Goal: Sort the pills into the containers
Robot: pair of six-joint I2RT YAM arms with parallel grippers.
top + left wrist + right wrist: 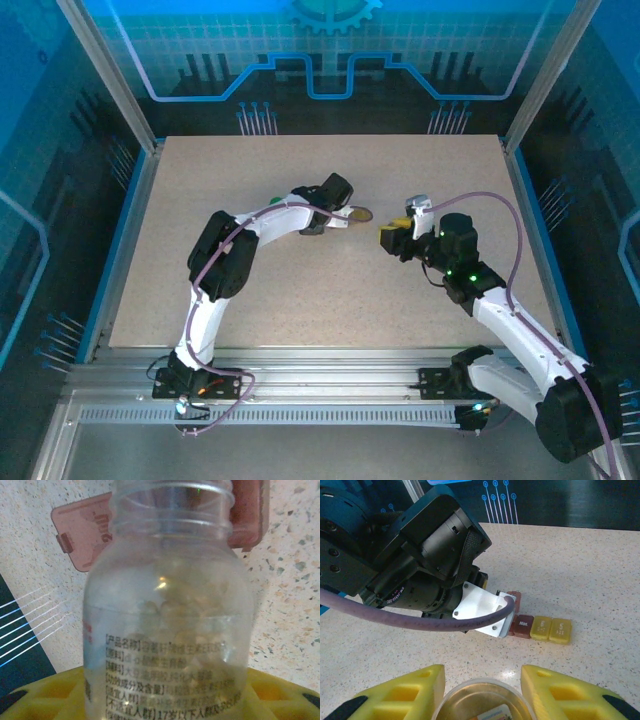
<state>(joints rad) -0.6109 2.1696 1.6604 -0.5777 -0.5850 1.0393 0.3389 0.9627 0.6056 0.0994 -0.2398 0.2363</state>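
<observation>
My left gripper (343,216) is shut on a clear uncapped bottle (165,630) lying on its side, with pale pills (175,605) inside. The bottle's mouth points at a dark red container (247,515) whose lid (82,535) stands open. In the right wrist view, a dark red container marked "Mon." (523,626) stands in a row with yellow containers (550,629), partly hidden behind the left wrist. My right gripper (480,680) sits just right of the row, its yellow fingers (410,687) shut on a second round clear bottle (480,700).
The left arm's wrist and purple cable (420,620) lie close in front of the right gripper. The speckled table (300,300) is bounded by a blue-edged frame (125,230) with dark blue circuit-patterned walls.
</observation>
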